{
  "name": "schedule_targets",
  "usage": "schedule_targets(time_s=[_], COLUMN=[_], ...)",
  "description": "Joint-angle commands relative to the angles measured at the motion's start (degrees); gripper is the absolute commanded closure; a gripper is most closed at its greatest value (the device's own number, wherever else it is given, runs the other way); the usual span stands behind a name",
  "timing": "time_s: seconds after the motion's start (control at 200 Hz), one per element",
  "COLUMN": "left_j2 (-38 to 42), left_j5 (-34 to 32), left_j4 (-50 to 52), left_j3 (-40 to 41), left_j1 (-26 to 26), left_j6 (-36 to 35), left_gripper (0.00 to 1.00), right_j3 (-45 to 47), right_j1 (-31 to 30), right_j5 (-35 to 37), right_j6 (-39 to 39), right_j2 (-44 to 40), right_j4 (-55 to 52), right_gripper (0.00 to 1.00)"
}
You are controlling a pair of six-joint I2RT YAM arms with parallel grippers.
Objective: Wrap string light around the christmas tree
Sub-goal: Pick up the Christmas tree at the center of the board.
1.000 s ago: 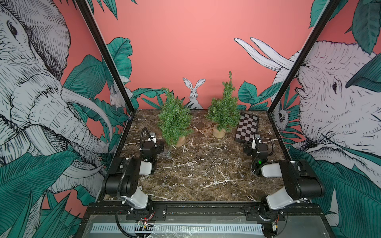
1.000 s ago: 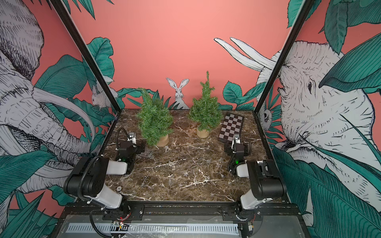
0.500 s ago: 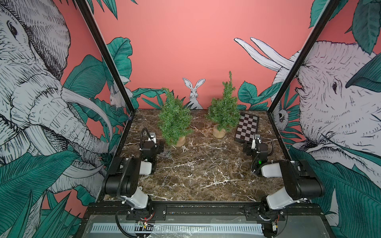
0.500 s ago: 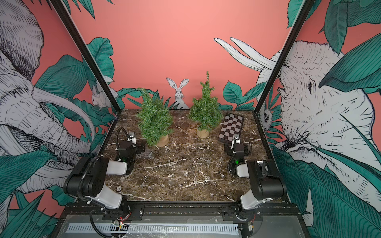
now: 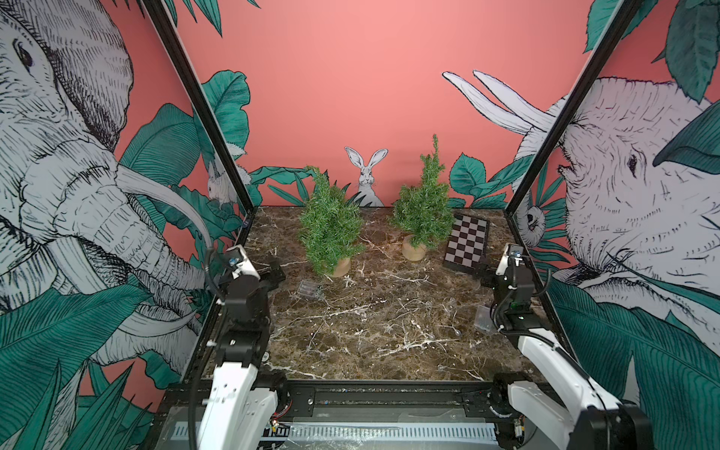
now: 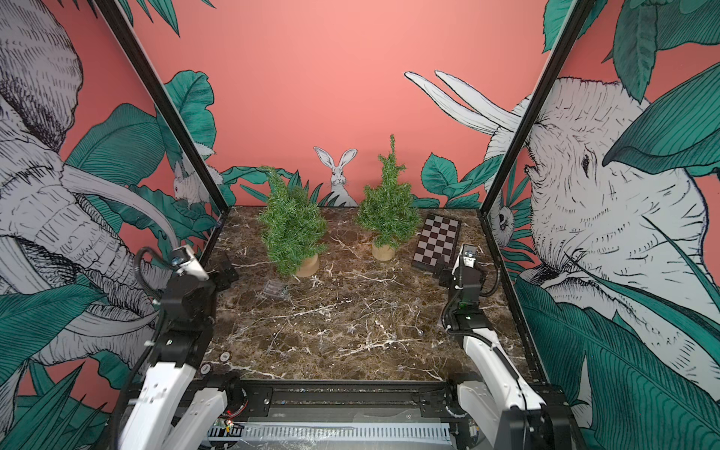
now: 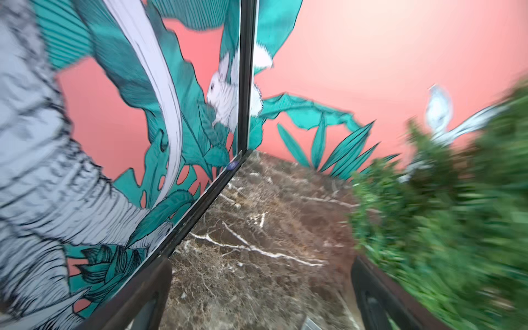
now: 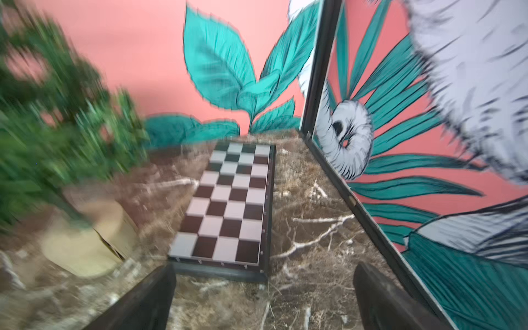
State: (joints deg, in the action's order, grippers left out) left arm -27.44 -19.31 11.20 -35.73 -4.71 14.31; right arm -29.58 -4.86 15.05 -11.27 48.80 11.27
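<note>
Start of a wrapping task, both arms in motion along the sides of the marble table [image 5: 389, 350]. Nearest the viewer, the left gripper [image 7: 261, 297] and the right gripper [image 8: 264, 297] each show two dark fingers spread wide with bare marble between them; neither holds anything, a posture that suits arms moving along the side walls so the middle of the table stays open. Between the arms, the string light [image 5: 428, 315] lies loose across the stone as a thin, nearly clear wire with small bulbs, hard to trace against the veined pattern; its full course cannot be made out. A clear battery box [image 5: 309, 290] sits just in front of the left tree, and a second clear box [image 5: 484, 318] lies close beside the right arm; which strand each one feeds cannot be told. Farther back stand two small christmas trees on round wooden bases: the left tree [image 5: 331, 230] nearer, the right tree [image 5: 422, 210] deeper and taller, both upright and bare of lights, so no wrapping has begun. A checkered board [image 5: 465, 243] lies flat just beside the right tree, directly ahead of the right gripper. The likely next step is picking up the wire, which calls for a careful pinch low on the marble.
</note>
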Motion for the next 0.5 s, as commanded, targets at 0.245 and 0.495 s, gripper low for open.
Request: schedule_targets(time_s=[0.245,0.495], left_j2=[-3.9,-11.1], left_j5=[49.4,57.5], left_j4=[-0.9,0.6], left_j3=[1.1,-1.9], left_j1=[-0.3,-9.8], left_j6=[8.3,6.4], left_gripper=[0.14,0.14], right_j3=[-4.9,-19.1], right_j1=[0.0,-5.6], right_j5=[-26.1,-28.0], right_j6=[-13.9,-9.2], right_j2=[-15.4,-0.3], right_j4=[-3.0,1.8], right_gripper=[0.01,0.01])
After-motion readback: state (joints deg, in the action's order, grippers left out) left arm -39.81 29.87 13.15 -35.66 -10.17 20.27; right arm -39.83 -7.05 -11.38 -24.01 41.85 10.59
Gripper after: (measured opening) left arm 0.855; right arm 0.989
